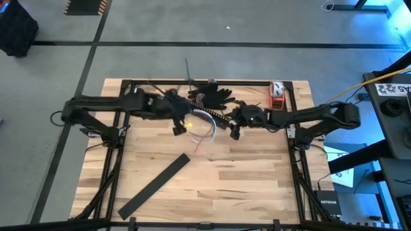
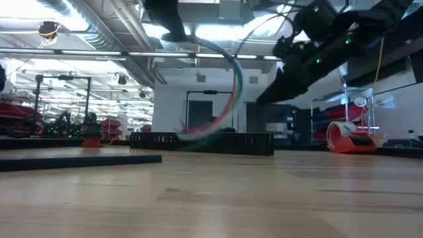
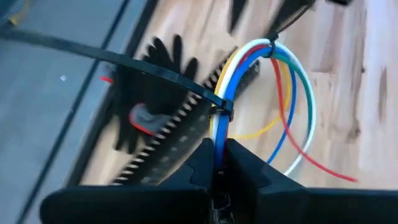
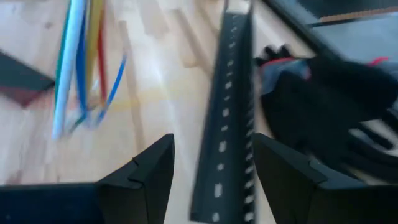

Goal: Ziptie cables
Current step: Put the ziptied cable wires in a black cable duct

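The cables [image 3: 283,93] are a bundle of white, blue, yellow, red and teal wires. The ziptie [image 3: 124,61] is looped around the bundle, and its long thin tail [image 1: 187,69] sticks out past the table's far edge. A second dark band [image 3: 271,43] cinches the wires farther along. My left gripper [image 3: 219,163] is shut on the bundle, raised above the table's middle [image 1: 177,122]. My right gripper [image 4: 211,168] stands open to the right of the cables [image 1: 202,128], its fingers on either side of a black comb-slotted bar [image 4: 224,124] and above it. My left gripper pinches the bundle between its two fingers at a point [image 3: 217,134] just short of the ziptie's loop. The wires [image 2: 232,79] run on along the line of the fingers. They arc downward from the raised gripper; whether their loose ends [image 2: 198,132] reach the table cannot be seen.
The comb-slotted bar [image 1: 217,117] lies slantwise at the table's middle. Black gloves [image 1: 210,95] lie by the far edge, and a red-and-white object [image 1: 277,95] sits at the far right. A flat black strip [image 1: 154,186] lies near the front left.
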### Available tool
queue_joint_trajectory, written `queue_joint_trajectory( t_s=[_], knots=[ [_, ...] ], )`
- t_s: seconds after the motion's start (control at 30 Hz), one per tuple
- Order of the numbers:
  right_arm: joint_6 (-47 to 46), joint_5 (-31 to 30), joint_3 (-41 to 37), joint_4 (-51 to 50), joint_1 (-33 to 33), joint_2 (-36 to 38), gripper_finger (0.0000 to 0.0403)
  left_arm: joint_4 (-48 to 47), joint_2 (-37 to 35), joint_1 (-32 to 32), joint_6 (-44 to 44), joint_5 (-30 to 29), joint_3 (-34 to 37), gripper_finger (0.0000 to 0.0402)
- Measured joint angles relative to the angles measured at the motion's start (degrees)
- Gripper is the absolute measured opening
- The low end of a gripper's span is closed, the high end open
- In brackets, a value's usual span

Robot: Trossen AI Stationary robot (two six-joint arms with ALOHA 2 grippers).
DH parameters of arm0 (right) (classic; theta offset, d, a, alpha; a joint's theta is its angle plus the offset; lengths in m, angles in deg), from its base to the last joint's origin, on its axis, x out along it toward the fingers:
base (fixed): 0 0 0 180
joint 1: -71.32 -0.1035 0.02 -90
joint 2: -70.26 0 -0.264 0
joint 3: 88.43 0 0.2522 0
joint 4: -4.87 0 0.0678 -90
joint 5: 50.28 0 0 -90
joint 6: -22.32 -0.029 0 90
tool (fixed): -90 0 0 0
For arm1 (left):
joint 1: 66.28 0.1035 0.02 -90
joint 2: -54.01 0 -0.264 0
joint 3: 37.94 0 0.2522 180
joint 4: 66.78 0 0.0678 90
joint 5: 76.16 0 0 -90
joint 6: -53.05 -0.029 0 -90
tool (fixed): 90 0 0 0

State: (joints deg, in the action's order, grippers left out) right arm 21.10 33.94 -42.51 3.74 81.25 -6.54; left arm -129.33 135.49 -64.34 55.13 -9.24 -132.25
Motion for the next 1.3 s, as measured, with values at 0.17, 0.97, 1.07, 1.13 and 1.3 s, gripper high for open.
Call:
queue_joint_trajectory(
  t_s=[0.17, 0.97, 1.07, 1.13, 1.3],
  knots=[
    [-1.6, 0.5, 1.0, 2.3, -0.2, -7.5, 0.0209, -0.6, -6.4, 2.4, -4.5, 0.0, 0.0, 0.0018],
    [-0.1, 9.8, 7.0, -8.0, -2.2, -19.4, 0.0028, -0.2, -13.6, 6.0, -13.1, 2.4, 0.1, 0.0018],
    [4.3, 10.1, 7.1, -9.8, -4.2, -19.3, 0.0019, -0.1, -13.6, 5.6, -11.6, 3.8, 0.1, 0.0018],
    [6.2, 10.4, 7.2, -11.2, -5.5, -19.3, 0.0007, 0.0, -13.6, 5.0, -10.4, 5.0, 0.1, 0.0018],
    [4.6, 10.5, 7.2, -12.2, -7.5, -19.2, 0.0016, 0.6, -13.6, 2.8, -7.3, 5.5, 0.1, 0.0018]
  ],
)
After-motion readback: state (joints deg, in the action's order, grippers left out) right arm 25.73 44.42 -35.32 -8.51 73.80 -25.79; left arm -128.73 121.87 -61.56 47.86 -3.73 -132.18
